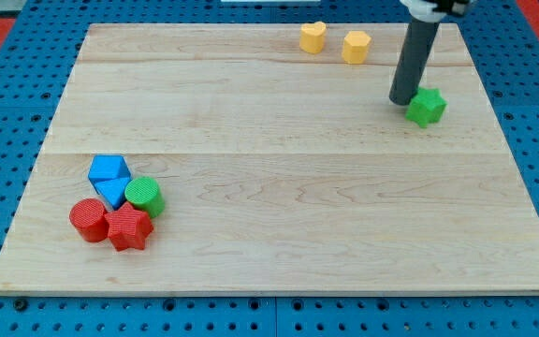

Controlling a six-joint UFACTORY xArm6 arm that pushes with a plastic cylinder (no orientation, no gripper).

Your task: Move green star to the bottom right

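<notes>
The green star (427, 107) lies on the wooden board (279, 159) at the view's upper right. My tip (401, 100) stands on the board just left of the star, touching or almost touching its left side. The dark rod rises from there to the view's top edge.
A yellow heart (313, 36) and a yellow hexagon (356, 46) lie at the view's top, left of the rod. At the view's lower left is a tight cluster: two blue blocks (109, 178), a green cylinder (144, 197), a red cylinder (89, 220) and a red star (128, 228).
</notes>
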